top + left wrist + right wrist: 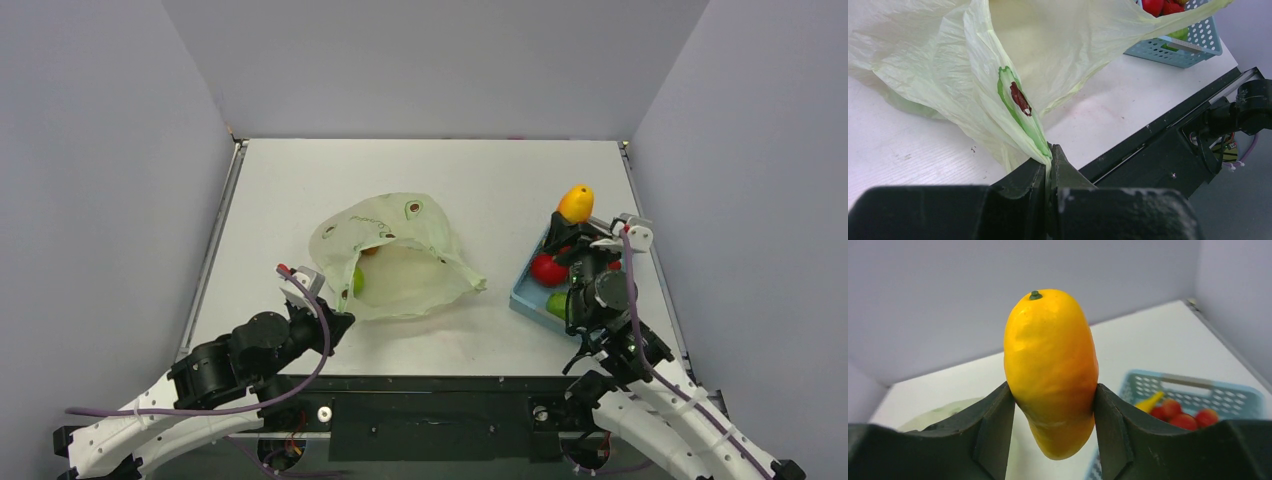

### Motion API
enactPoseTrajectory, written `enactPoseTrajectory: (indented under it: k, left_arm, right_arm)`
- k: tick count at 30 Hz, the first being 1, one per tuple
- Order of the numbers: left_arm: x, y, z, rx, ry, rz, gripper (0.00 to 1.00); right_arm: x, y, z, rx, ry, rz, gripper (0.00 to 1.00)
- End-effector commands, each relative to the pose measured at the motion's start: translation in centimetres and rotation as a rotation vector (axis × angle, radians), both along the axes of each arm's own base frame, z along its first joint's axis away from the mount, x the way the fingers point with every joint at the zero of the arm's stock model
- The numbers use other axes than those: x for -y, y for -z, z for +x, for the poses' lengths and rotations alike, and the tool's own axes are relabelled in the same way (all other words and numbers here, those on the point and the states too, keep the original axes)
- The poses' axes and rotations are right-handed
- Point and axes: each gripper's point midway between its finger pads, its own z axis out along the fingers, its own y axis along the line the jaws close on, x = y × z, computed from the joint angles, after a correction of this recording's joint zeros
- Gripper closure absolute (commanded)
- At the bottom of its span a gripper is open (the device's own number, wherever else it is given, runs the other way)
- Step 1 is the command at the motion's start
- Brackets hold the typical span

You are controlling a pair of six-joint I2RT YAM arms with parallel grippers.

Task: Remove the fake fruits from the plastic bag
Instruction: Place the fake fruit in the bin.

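The pale yellow-green plastic bag (400, 255) lies open on the table's middle, with a green fruit (358, 280) showing at its mouth. My left gripper (335, 318) is shut on the bag's near edge (1040, 150). My right gripper (572, 222) is shut on a yellow-orange mango-shaped fruit (575, 203) and holds it upright above the blue basket (525, 293); it fills the right wrist view (1050, 370). Red fruits (548, 268) and a green one (557, 303) lie in the basket.
The blue lattice basket stands at the right of the table, also in the left wrist view (1193, 45) and the right wrist view (1193, 390), with red fruits (1193, 415) and a yellow one (1150, 402) inside. Grey walls enclose the table.
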Motion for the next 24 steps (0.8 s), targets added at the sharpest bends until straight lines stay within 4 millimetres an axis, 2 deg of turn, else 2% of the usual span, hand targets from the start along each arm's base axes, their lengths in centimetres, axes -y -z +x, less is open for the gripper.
enactPoseTrajectory:
  k: [1,3,6,8,11,14,18,20,22,24]
  left_arm:
    - [0.8,-1.8,0.1,0.027,0.011,-0.059,1.0]
    - [0.8,-1.7,0.1,0.025,0.011,-0.055,1.0]
    - [0.8,-1.8,0.1,0.025,0.012,-0.058,1.0]
    - [0.8,-1.8,0.1,0.026,0.015,-0.06,1.0]
    - [0.7,-1.9,0.0,0.029,0.015,-0.066,1.0]
    - [0.7,-2.0,0.0,0.03,0.013,-0.068,1.0]
    - [0.6,-2.0,0.0,0.03,0.011,-0.071,1.0]
    - [0.6,-2.1,0.0,0.032,0.012,-0.074,1.0]
    - [0.6,-2.1,0.0,0.031,0.013,-0.074,1.0]
    - [0.6,-2.1,0.0,0.031,0.015,-0.075,1.0]
  right_arm:
    - [6.0,5.9,0.0,-0.282,0.318,-0.04,1.0]
    - [5.8,7.9,0.3,-0.372,0.291,-0.062,1.0]
    - [3.3,11.1,0.6,-0.482,0.121,-0.137,1.0]
    - [2.6,12.8,0.8,-0.535,0.07,-0.216,1.0]
    - [2.7,15.3,1.1,-0.629,0.053,-0.348,1.0]
    - [2.7,16.4,1.0,-0.696,0.046,-0.372,1.0]
    - [3.1,17.8,1.1,-0.726,0.086,-0.274,0.99]
    - [3.1,18.2,0.9,-0.709,0.089,-0.216,0.92]
    - [3.1,18.6,0.9,-0.689,0.094,-0.156,0.76]
    - [2.7,19.7,0.6,-0.679,0.077,-0.103,0.65]
